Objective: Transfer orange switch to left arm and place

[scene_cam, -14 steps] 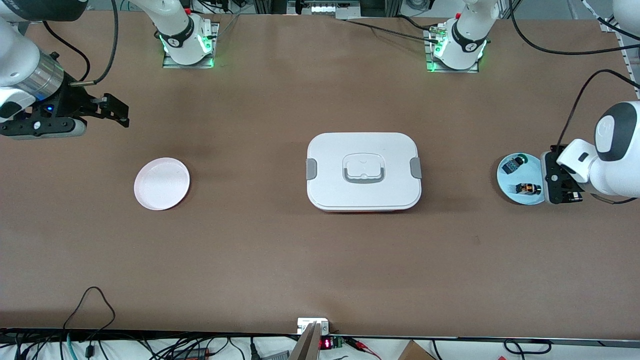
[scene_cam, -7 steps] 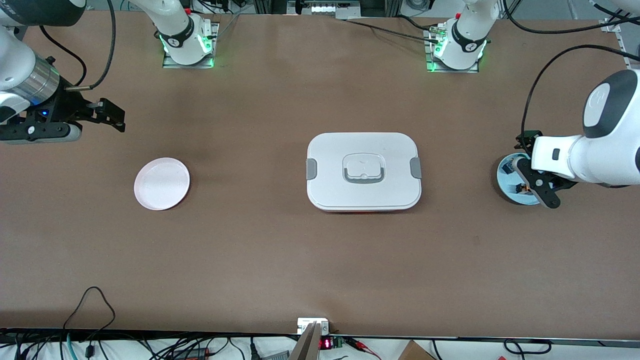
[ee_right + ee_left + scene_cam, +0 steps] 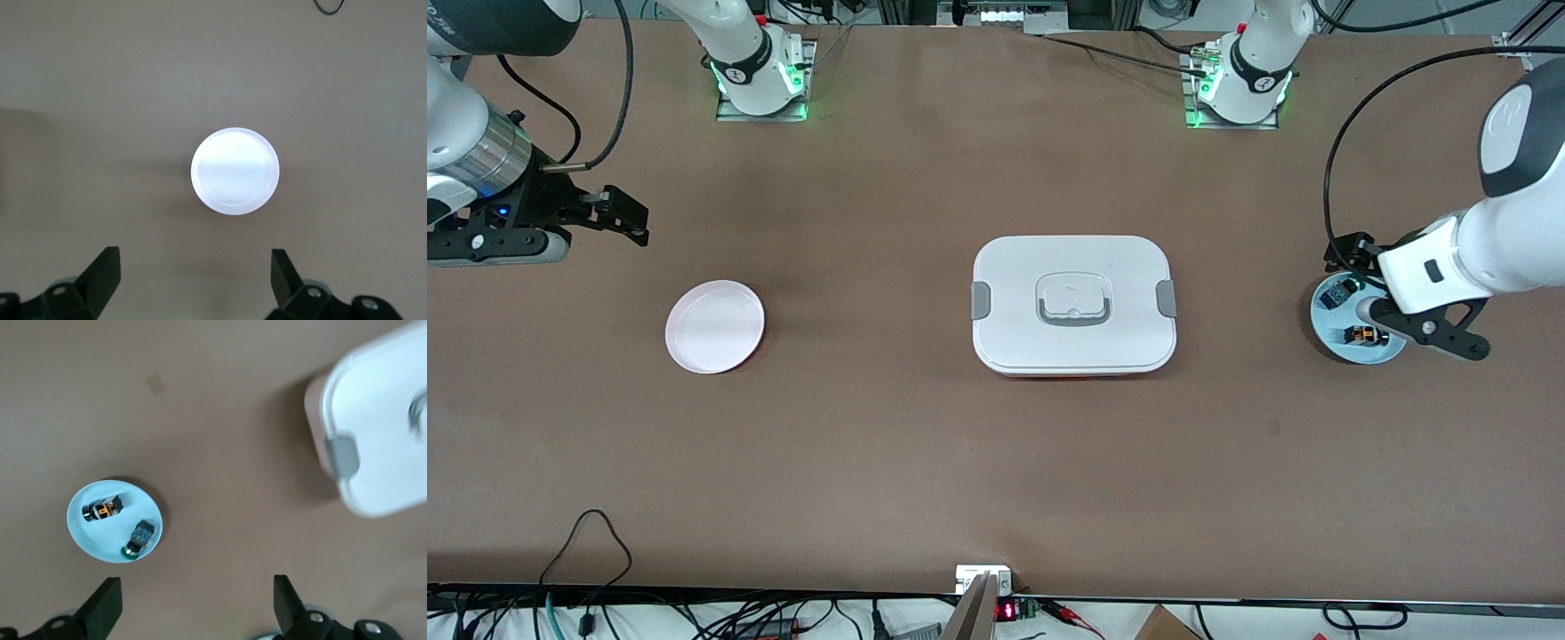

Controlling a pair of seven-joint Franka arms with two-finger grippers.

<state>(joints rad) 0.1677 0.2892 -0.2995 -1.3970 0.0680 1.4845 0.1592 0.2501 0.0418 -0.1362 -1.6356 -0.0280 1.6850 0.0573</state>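
Observation:
The orange switch [image 3: 1365,335] lies on a pale blue plate [image 3: 1329,322] toward the left arm's end of the table. It also shows in the left wrist view [image 3: 101,510] on that plate [image 3: 100,543]. My left gripper [image 3: 1423,331] hangs over the plate's edge, open and empty [image 3: 197,610]. The white box [image 3: 1073,305] stands mid-table, and its clipped end shows in the left wrist view [image 3: 380,427]. My right gripper [image 3: 636,220] is open and empty [image 3: 193,287], up over the table beside a pink plate [image 3: 714,326].
A small black component with green-blue parts [image 3: 1338,292] shares the blue plate [image 3: 139,539]. The pink plate [image 3: 235,171] holds nothing. Cables run along the table's edge nearest the front camera.
My left arm has risen and its hand has turned, sweeping over the blue plate and back to its edge, so the switch shows again. My right gripper has drifted slightly.

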